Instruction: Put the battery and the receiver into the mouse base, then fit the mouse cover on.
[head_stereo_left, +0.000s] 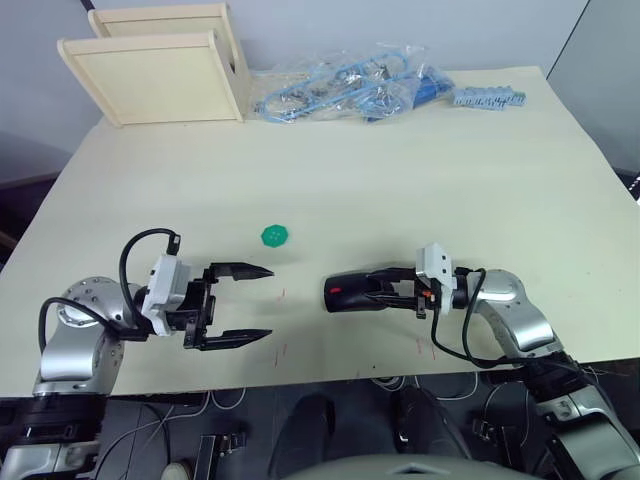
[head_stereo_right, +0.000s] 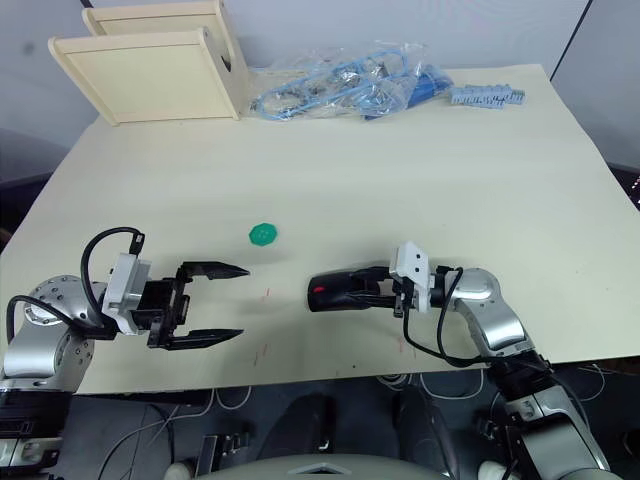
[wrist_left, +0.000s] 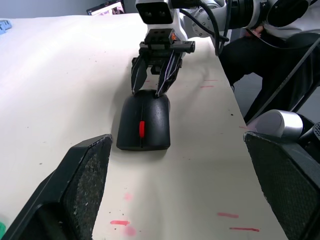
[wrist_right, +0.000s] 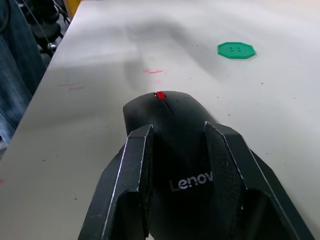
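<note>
Mouse (head_stereo_left: 347, 292) lies on the table (head_stereo_left: 400, 170) near the front edge, a bit right of mid, red wheel end pointing toward the left gripper. It looks whole w/ the cover on; "Lenovo" print shows on the back in the right wrist view. Battery & receiver can't be made out.

Right gripper (head_stereo_left: 392, 291) has its two fingers (wrist_right: 134, 180) closed on the rear of the mouse, one each side, touching it.

Left gripper (head_stereo_left: 250, 303) sits low over the table near the front edge, left of mid, jaws wide apart, nothing between them, aimed at the mouse but apart from it.

Green disc (head_stereo_left: 275, 235) lies further in from the front edge, between the two grippers. Wooden box (head_stereo_left: 155, 70) at back left corner, clear bags w/ blue parts (head_stereo_left: 350, 90) along the back edge.
</note>
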